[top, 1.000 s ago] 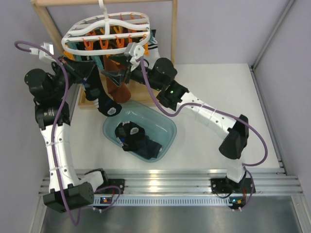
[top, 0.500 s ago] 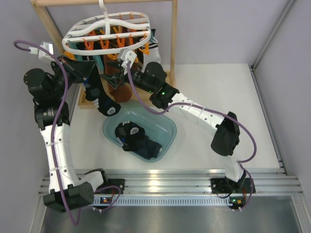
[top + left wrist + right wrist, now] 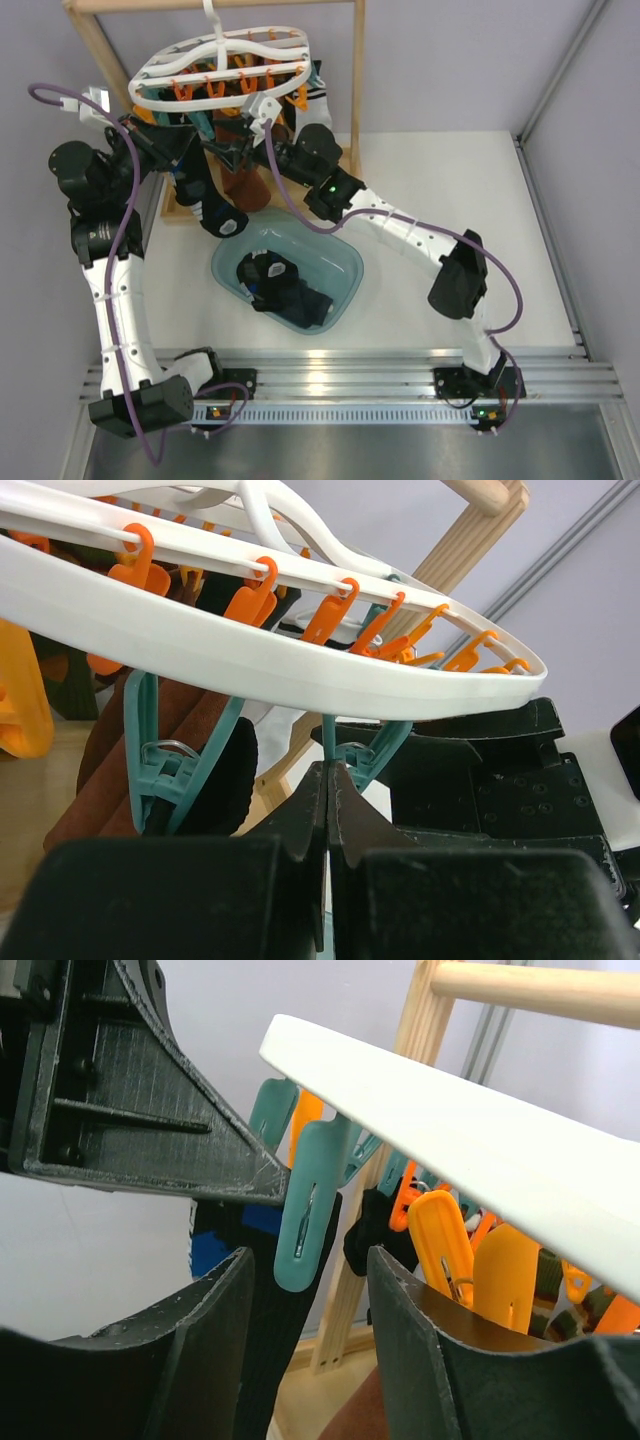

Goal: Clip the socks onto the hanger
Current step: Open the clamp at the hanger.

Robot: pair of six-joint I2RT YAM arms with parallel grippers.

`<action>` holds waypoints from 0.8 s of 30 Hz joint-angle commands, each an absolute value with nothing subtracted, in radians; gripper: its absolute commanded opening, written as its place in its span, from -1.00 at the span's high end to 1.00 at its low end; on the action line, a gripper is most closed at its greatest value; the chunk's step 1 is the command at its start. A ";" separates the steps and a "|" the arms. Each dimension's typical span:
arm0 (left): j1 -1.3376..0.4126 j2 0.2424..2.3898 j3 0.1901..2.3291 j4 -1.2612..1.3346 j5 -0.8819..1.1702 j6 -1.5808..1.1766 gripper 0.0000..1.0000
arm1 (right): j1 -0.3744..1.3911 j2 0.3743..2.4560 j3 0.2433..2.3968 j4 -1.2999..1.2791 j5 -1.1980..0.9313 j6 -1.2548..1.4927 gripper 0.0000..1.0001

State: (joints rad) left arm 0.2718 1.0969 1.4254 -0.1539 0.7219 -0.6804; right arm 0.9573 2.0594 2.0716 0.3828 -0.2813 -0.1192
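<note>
The right gripper [image 3: 310, 1260], fingers [image 3: 430, 1360] spread around a teal clip [image 3: 305, 1190], may slip off when squeezing, leaving the sock [image 3: 205, 195] pinched by the left gripper [image 3: 327, 780] unclipped.

The hanger [image 3: 250, 660] is smooth white plastic with a soft sheen. Its clips are plastic too. The teal clip [image 3: 308, 1205] between the right gripper's [image 3: 310, 1265] fingers [image 3: 200, 1360] looks satin, and the orange clips [image 3: 440, 1235] just right of them look glossier. Those fingers are black plastic, matt and finely grained. The left gripper [image 3: 328, 780] is the same matt black. The rack [image 3: 540, 992] above is bare pale wood. Behind the teal clip a sock [image 3: 290, 1360] is dark knit cloth. Up and left of the left gripper, a brown sock [image 3: 185, 715] looks soft and felty.
</note>
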 commanded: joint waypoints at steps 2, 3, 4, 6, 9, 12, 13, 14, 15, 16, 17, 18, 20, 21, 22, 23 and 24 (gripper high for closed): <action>0.267 1.086 1.453 -0.138 0.738 -0.681 1.00 | 0.956 2.083 2.161 0.422 -0.265 -0.098 0.06; 0.268 1.085 1.453 -0.137 0.738 -0.683 1.00 | 0.956 2.092 2.175 0.420 -0.265 -0.095 0.13; 0.267 1.083 1.453 -0.133 0.736 -0.684 1.00 | 0.956 2.097 2.183 0.419 -0.267 -0.095 0.18; 0.267 1.081 1.456 -0.130 0.733 -0.695 1.00 | 0.956 2.106 2.198 0.417 -0.265 -0.091 0.46; 0.268 1.077 1.460 -0.129 0.733 -0.715 0.54 | 0.956 2.111 2.206 0.416 -0.255 -0.083 0.76; 0.268 1.071 1.456 -0.118 0.733 -0.721 0.16 | 0.956 2.102 2.197 0.417 -0.249 -0.078 0.98; 0.267 1.074 1.456 -0.117 0.736 -0.722 0.01 | 0.956 2.100 2.195 0.416 -0.247 -0.078 1.00; 0.268 1.072 1.456 -0.115 0.736 -0.727 -0.05 | 0.956 2.095 2.189 0.416 -0.247 -0.072 1.00; 0.267 1.074 1.454 -0.115 0.739 -0.730 -0.11 | 0.956 2.091 2.184 0.417 -0.247 -0.069 1.00; 0.267 1.078 1.454 -0.106 0.739 -0.733 -0.13 | 0.956 2.086 2.177 0.422 -0.253 -0.068 1.00; 0.267 1.081 1.454 -0.104 0.736 -0.736 -0.13 | 0.956 2.082 2.158 0.428 -0.253 -0.061 1.00; 0.268 1.084 1.454 -0.101 0.732 -0.739 -0.14 | 0.956 2.071 2.151 0.440 -0.259 -0.058 1.00; 0.267 1.089 1.453 -0.089 0.724 -0.744 -0.17 | 0.956 2.063 2.131 0.445 -0.268 -0.051 1.00; 0.268 1.097 1.454 -0.084 0.721 -0.744 -0.20 | 0.957 2.053 2.125 0.451 -0.271 -0.045 1.00; 0.268 1.100 1.456 -0.080 0.716 -0.745 -0.22 | 0.956 2.048 2.117 0.457 -0.279 -0.040 1.00; 0.265 1.104 1.462 -0.074 0.712 -0.744 -0.28 | 0.956 2.043 2.108 0.459 -0.287 -0.037 1.00; 0.262 1.114 1.465 -0.072 0.707 -0.742 -0.30 | 0.956 2.037 2.103 0.462 -0.291 -0.034 1.00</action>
